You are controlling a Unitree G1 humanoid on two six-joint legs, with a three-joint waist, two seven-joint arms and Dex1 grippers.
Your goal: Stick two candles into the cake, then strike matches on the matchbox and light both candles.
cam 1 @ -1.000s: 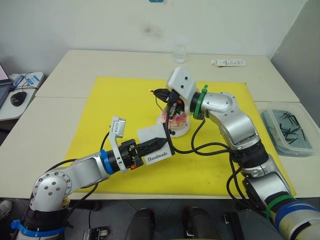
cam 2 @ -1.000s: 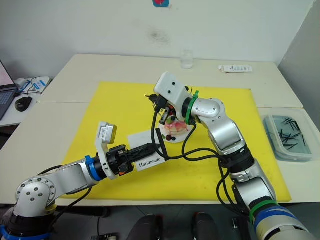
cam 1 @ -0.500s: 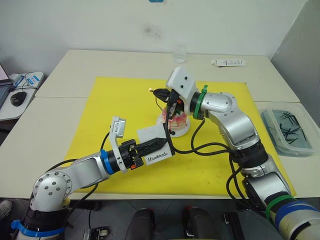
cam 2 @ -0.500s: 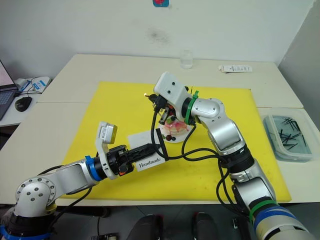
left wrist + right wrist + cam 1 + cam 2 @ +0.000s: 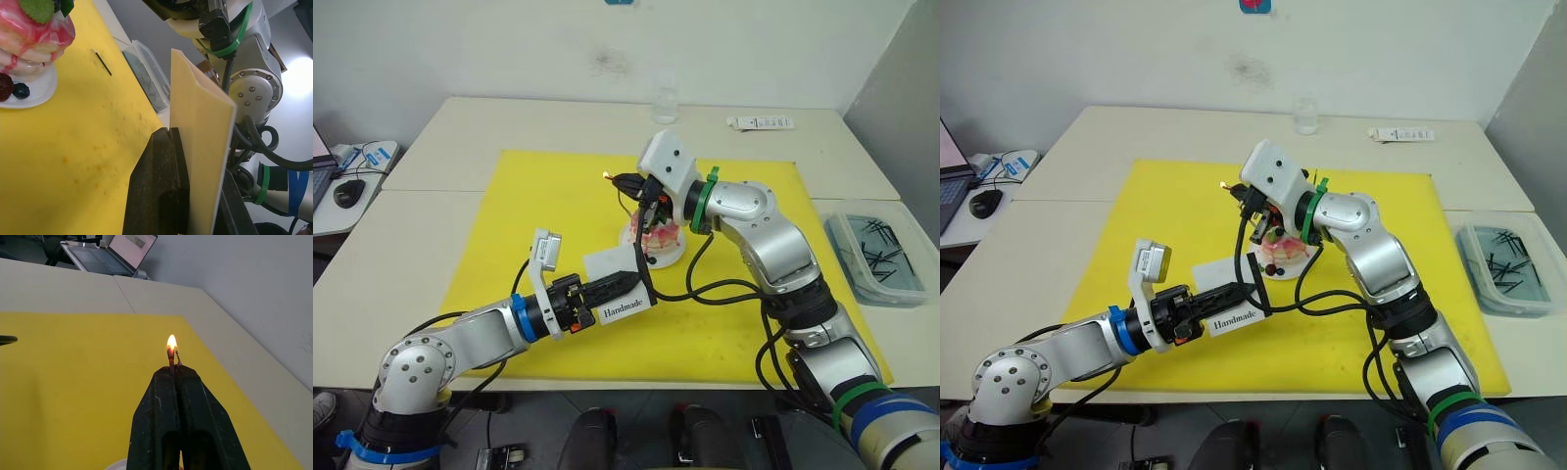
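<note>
My right gripper (image 5: pixel 173 369) is shut on a match (image 5: pixel 170 357) whose tip burns with a small flame. It is held over the yellow mat, just above and to the left of the cake (image 5: pixel 660 235). The pink-and-white cake stands on its small white plate (image 5: pixel 29 93), partly hidden by that gripper. A thin pale tip shows right beside the flame; I cannot tell whether it is a candle. My left gripper (image 5: pixel 628 276) is shut on the white matchbox (image 5: pixel 619 289) marked "Handmade", holding it on edge in front of the cake.
A yellow mat (image 5: pixel 548 196) covers the table's middle. A loose match (image 5: pixel 103 62) lies on it to the right of the cake. A clear bin (image 5: pixel 881 257) of dark sticks sits at the right edge. At the back stand a glass (image 5: pixel 665 105) and a white tube (image 5: pixel 760 122).
The flame at the match tip looks a little brighter. Both arms have barely moved.
</note>
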